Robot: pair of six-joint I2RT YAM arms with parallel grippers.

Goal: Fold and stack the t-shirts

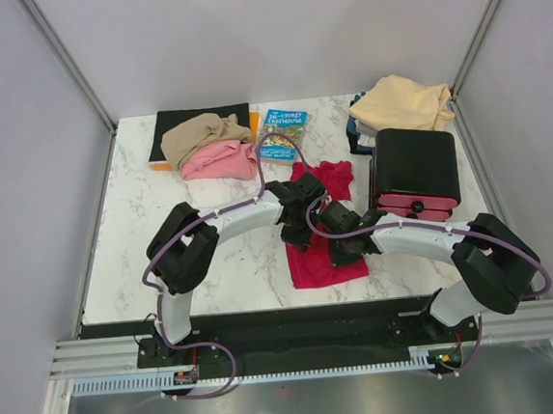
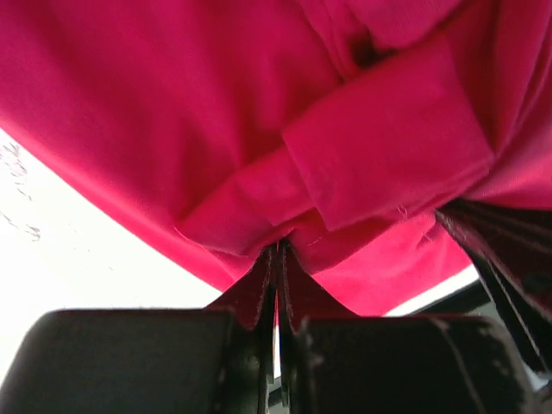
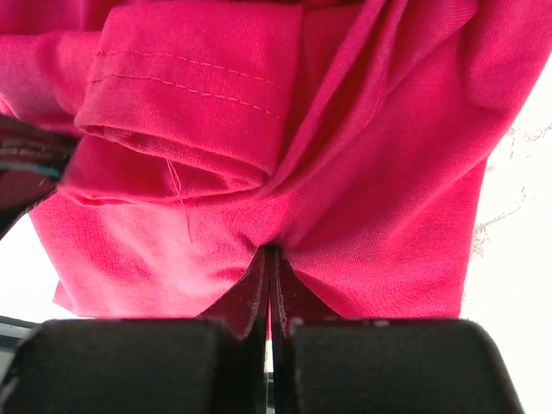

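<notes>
Cloth of the red shirt [image 1: 322, 259] is pinched in both tools: the left gripper [image 2: 278, 257] and the right gripper [image 3: 270, 259] are each clamped tight on a fold of it, close together over the middle of the table [image 1: 233, 259]. The pink shirt [image 1: 219, 161] and tan shirt [image 1: 202, 131] lie heaped together at the back left, the tan one on a mat [image 1: 177, 119]. The cream shirt [image 1: 403, 102] lies at the back right.

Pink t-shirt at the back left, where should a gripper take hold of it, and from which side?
Probably the near edge of the pink t-shirt, pinched from above, coming in from the near side. It lies bunched, with the tan-brown t-shirt against its far side, so a far-side grab could catch both. The near edge lies free on the table.
</notes>
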